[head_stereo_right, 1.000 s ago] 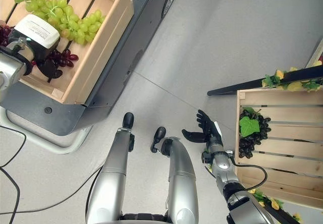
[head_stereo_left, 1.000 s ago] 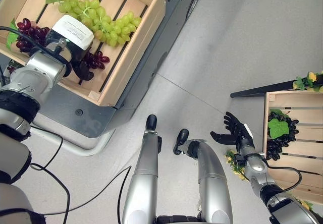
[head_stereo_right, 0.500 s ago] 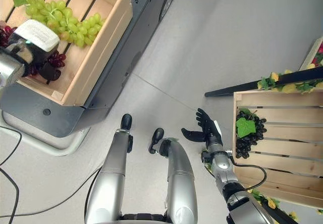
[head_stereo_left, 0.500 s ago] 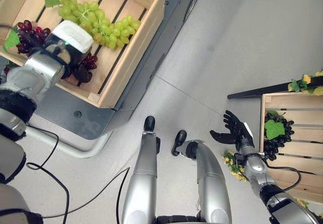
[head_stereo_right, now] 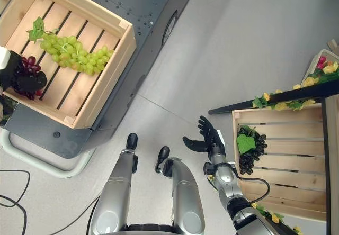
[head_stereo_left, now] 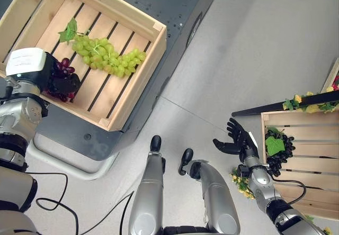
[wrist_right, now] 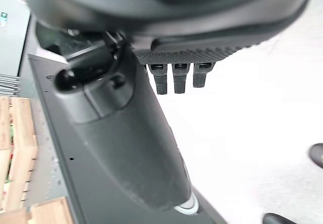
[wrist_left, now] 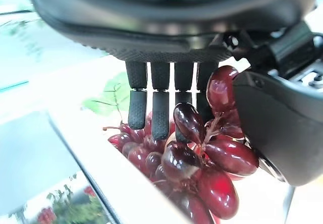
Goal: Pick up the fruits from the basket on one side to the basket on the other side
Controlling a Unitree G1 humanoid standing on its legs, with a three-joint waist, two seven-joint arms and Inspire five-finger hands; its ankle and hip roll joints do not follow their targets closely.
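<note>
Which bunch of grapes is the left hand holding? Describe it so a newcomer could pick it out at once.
Find the large wooden crate on the robot's left. At its near-left edge, the left hand has its fingers curled round a red grape bunch. Its dark red colour sets it apart from the green grape bunch lying mid-crate.

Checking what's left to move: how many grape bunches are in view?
3. Green bunch lies in the left crate; red bunch is gripped by the left hand over that crate; dark bunch lies in the right crate. Others may be hidden.
</note>
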